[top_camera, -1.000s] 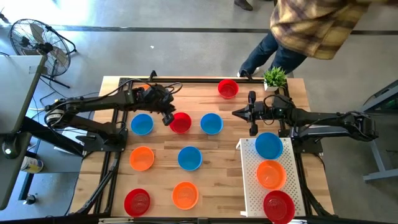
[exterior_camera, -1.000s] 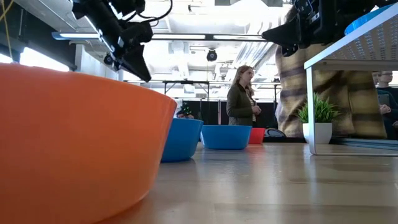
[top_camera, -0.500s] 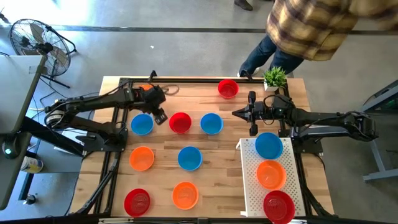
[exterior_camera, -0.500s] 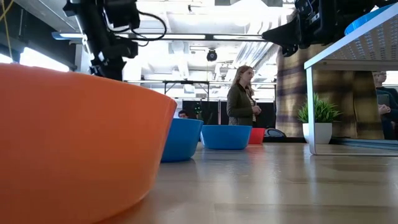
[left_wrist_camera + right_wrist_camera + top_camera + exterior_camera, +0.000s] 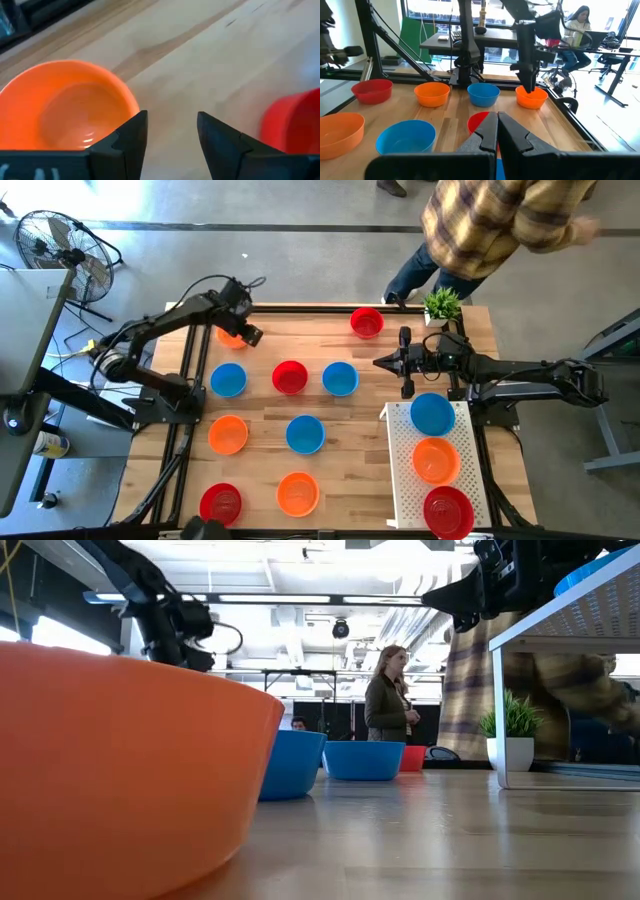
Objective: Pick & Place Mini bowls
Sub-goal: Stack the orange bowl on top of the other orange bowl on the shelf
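I see the room first: grey concrete floor, a fan [image 5: 60, 242] at ten o'clock off the table, and a person in a plaid shirt [image 5: 500, 220] standing beyond the far edge at one o'clock. In the low view another person [image 5: 385, 695] stands far back under ceiling lights.

The table [image 5: 330, 470] is pale wood planks in a black frame. At four o'clock on it stands the white tray [image 5: 405, 480], raised on legs, carrying three bowls in a row: blue [image 5: 432, 413], orange [image 5: 436, 459], red [image 5: 448, 510].

On the bare wood I count nine more bowls. Far red [image 5: 367, 322] sits at twelve o'clock. The middle row runs blue [image 5: 228, 379], red [image 5: 290, 377], blue [image 5: 340, 378]. Nearer me are orange [image 5: 228, 434] and blue [image 5: 304, 434], then red [image 5: 221, 504] and orange [image 5: 298, 494] at the front edge. The last orange bowl [image 5: 70, 107] is at eleven o'clock, partly under the left arm.

A small plant [image 5: 442, 304] stands at the one o'clock corner.

My left gripper [image 5: 171, 132] hangs just beside that orange bowl, jaws apart and empty. My right gripper [image 5: 497, 131] waits at three o'clock, above the table just beyond the tray, jaws pressed together, holding nothing.
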`<state>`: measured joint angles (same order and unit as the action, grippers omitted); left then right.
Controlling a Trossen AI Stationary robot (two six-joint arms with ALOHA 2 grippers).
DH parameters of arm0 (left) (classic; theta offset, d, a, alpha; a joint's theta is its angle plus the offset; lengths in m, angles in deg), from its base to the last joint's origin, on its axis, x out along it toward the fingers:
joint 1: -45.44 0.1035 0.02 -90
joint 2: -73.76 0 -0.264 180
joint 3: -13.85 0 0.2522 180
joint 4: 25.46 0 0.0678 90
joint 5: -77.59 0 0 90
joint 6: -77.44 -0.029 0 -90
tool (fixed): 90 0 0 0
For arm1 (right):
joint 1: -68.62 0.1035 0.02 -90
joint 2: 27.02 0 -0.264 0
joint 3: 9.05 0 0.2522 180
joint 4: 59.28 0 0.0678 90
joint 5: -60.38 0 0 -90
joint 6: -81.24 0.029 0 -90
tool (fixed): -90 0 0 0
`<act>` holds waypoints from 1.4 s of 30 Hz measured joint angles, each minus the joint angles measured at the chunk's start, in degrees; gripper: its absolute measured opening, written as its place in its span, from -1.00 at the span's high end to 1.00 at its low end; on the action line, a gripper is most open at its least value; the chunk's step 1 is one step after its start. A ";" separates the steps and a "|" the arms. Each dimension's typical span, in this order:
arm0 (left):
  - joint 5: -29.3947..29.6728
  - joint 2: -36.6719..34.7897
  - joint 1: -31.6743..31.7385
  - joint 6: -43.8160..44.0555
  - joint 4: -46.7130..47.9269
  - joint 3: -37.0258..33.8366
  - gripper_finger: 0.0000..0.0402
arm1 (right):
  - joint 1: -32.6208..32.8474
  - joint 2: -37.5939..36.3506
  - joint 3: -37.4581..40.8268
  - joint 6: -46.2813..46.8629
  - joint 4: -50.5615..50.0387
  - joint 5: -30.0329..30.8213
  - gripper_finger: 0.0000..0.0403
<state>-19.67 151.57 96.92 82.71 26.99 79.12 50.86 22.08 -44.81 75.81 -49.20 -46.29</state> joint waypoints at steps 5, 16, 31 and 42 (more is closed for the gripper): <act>2.30 3.47 -0.10 -2.38 -0.12 0.00 0.05 | 0.00 0.00 0.00 0.02 0.00 0.01 1.00; 8.87 8.37 -0.10 -3.71 -1.27 0.00 0.33 | 0.00 0.00 0.00 0.46 -0.02 0.01 1.00; 9.39 8.57 -3.71 -8.95 -0.84 1.31 0.94 | 0.00 0.00 0.02 1.14 -0.03 0.01 1.00; 9.79 5.10 -17.94 -12.18 0.21 12.63 0.98 | 0.02 -2.09 0.02 6.79 -0.86 0.01 1.00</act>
<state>-9.88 156.67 78.97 70.53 27.19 91.75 50.89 19.99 -44.79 82.60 -50.06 -46.29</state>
